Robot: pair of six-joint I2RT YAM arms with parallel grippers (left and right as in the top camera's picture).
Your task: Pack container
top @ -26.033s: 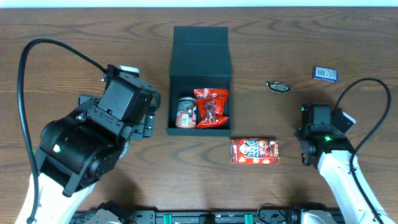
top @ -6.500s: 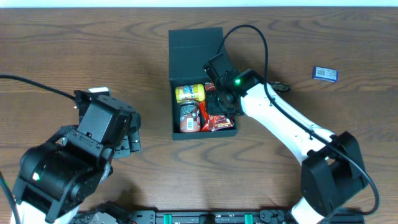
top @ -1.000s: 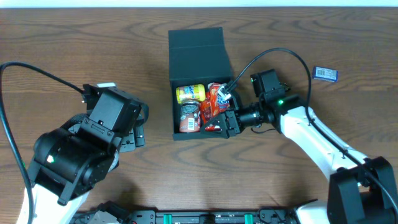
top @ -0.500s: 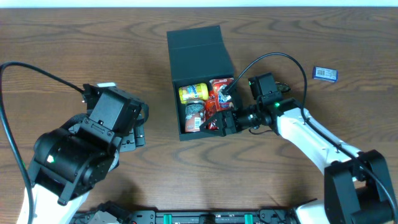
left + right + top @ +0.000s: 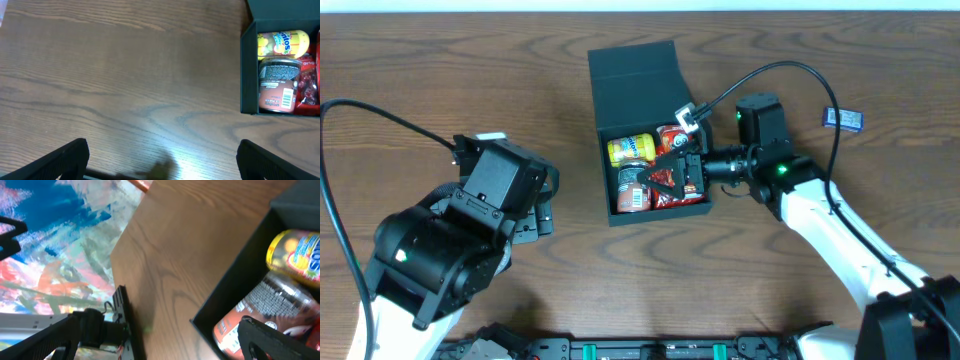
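The container (image 5: 603, 165), a dark teal box with its lid (image 5: 632, 68) folded back, sits at the table's middle. It holds a yellow can (image 5: 629, 149), a brown-red can (image 5: 633, 189) and red snack bags (image 5: 670, 140). My right gripper (image 5: 678, 168) hovers open over the box's right half, tilted, holding nothing. In the right wrist view one of its fingers (image 5: 272, 341) hangs above the cans (image 5: 265, 307), the other outside the box wall (image 5: 235, 277). My left gripper (image 5: 162, 165) stands open over bare table, left of the container (image 5: 246, 75).
A small blue packet (image 5: 843, 118) lies at the far right. The left arm's bulky body (image 5: 450, 235) fills the near left, with its cable looping to the left edge. The right arm's cable arcs over the box's far right corner.
The right gripper has lifted and swung from the table's right side to above the box's contents. The box has been nudged and turned slightly. The left arm has moved only slightly.
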